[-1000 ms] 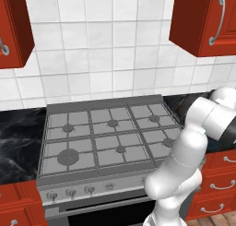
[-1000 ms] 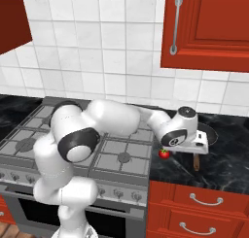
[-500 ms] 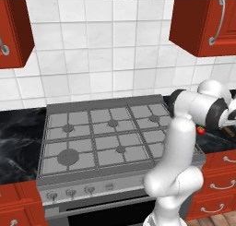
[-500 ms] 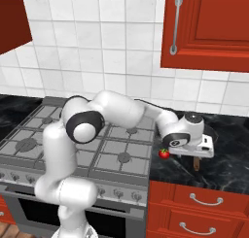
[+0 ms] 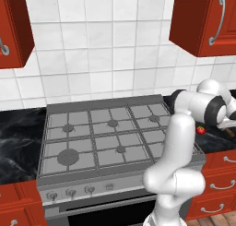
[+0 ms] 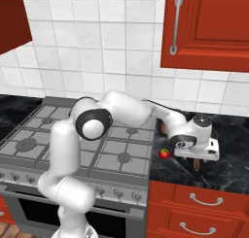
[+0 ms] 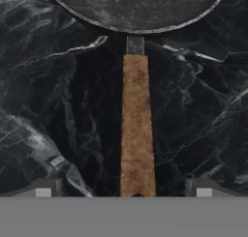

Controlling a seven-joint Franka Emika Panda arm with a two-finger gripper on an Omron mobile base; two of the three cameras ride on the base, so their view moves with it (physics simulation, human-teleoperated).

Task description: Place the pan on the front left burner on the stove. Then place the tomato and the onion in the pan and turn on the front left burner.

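The black pan [image 7: 135, 8] lies on the dark marble counter, right of the stove [image 5: 106, 137], with its wooden handle [image 7: 137, 125] pointing toward the hand camera. My gripper [image 7: 123, 190] is open above the handle's end, one fingertip [image 7: 46, 188] on each side, not touching it. From the right base, the hand [image 6: 197, 147] hovers over the handle [image 6: 196, 165]. The red tomato [image 6: 164, 153] [image 5: 200, 130] sits on the counter by the stove's right edge. An orange-brown sliver, the onion [image 6: 163, 128], peeks from behind the arm. The large front left burner [image 5: 68, 157] is bare.
Knobs [image 5: 71, 192] line the stove's front panel. Red wall cabinets [image 6: 209, 28] hang above the counter, and red drawers [image 6: 199, 208] sit below it. The tiled wall [image 5: 106, 50] stands behind the stove.
The arm has swung further right and lowered the hand over the pan handle. The stove, tomato and pan have not moved.
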